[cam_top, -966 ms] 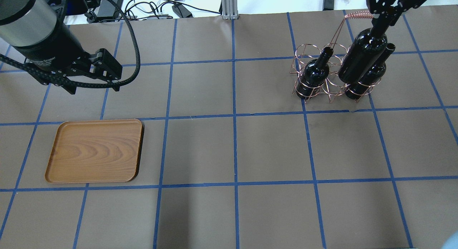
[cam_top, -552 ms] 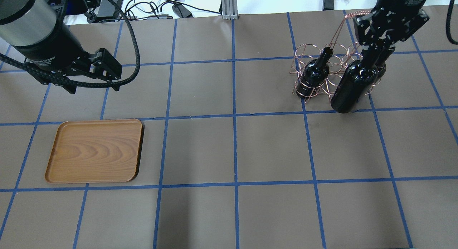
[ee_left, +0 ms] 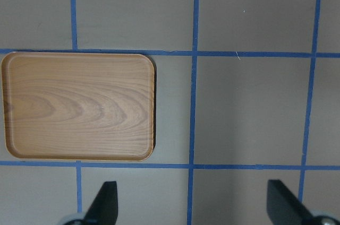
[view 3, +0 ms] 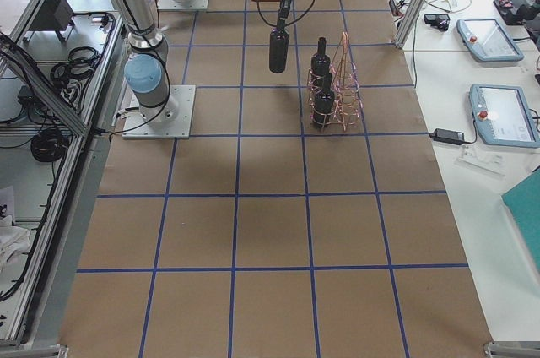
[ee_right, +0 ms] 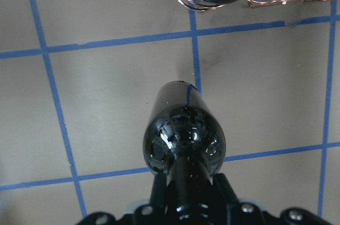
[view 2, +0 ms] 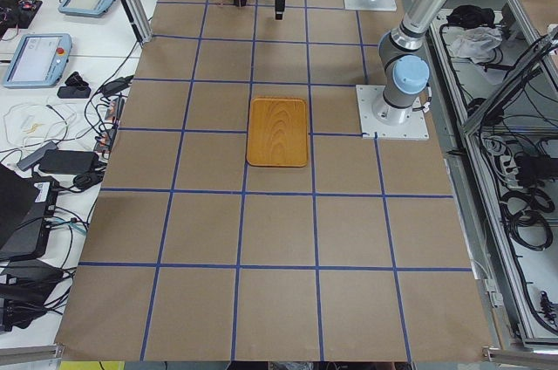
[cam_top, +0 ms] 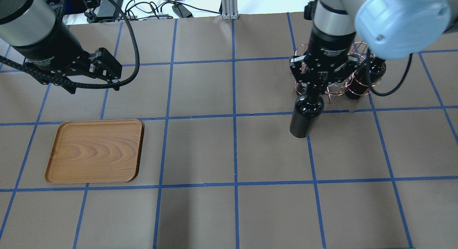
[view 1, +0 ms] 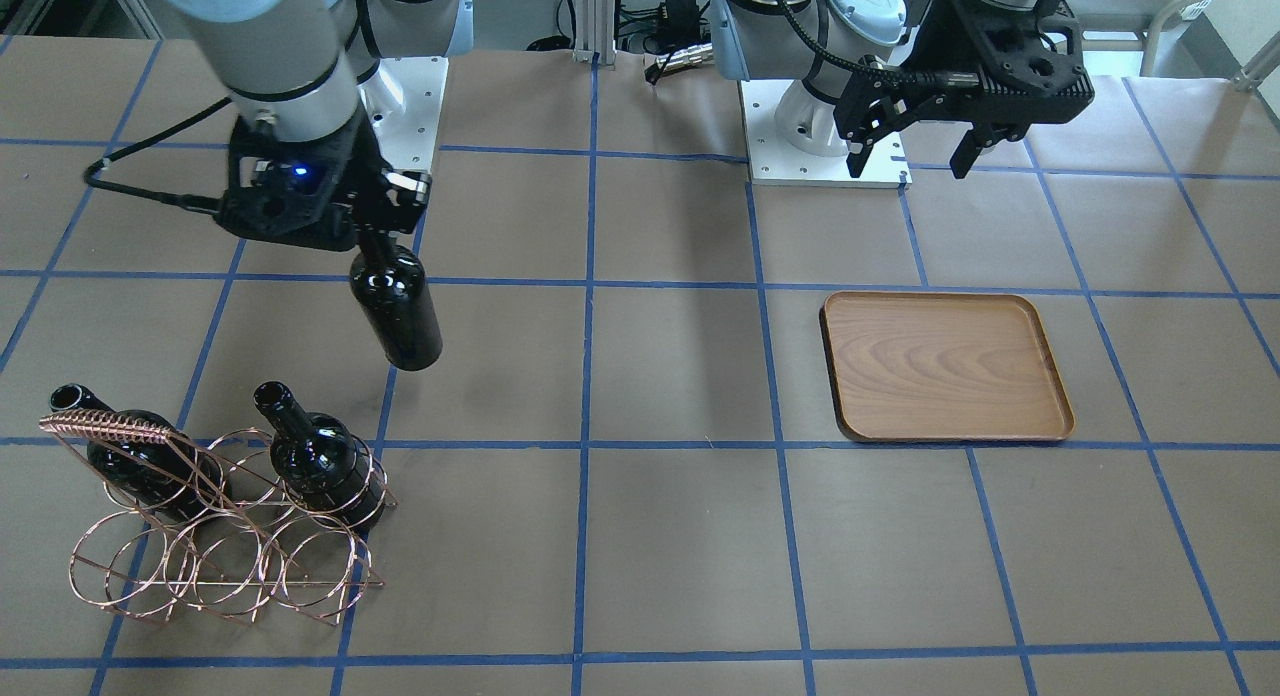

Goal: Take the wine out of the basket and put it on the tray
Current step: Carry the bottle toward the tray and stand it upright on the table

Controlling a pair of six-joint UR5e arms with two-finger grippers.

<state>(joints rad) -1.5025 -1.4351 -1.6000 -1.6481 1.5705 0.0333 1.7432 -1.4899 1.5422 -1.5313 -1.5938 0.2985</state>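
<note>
Wine [cam_top: 306, 115], a dark, near-black glossy glass bottle with a long narrow neck, hangs upright by that neck right of centre in the overhead view, clear of the tabletop.

Farthest left in that view is the left gripper [view 1: 912, 158], black and two-fingered. It hovers above the brown paper-covered table [cam_top: 232, 152] with its blue tape grid, and its fingers are spread wide apart. Its wrist camera looks straight down on the tray.

Just below it in the view, the flat rectangular brown wooden tray [cam_top: 94, 150] lies flat on the table. It has visible grain, rounded corners and a low raised rim.

Well apart from the tray, past the table's middle, is the held bottle. The right gripper [cam_top: 316, 86] pinches its neck from above, with a finger pressed on each side of the glass. The right wrist camera looks down the bottle's shoulder and body. Its base floats above the table near a crossing of tape lines.

Just beyond it, farther from the robot, the copper wire basket [view 1: 225, 536] rests on the table. It is made of joined round rings and has a coiled-wire handle. A second dark bottle [view 1: 320, 466] and a third dark bottle [view 1: 130, 456] stand neck-up in its rings, one toward each end.

The held bottle is outside the rings and apart from the basket. It is between basket and tray, much nearer the basket.
</note>
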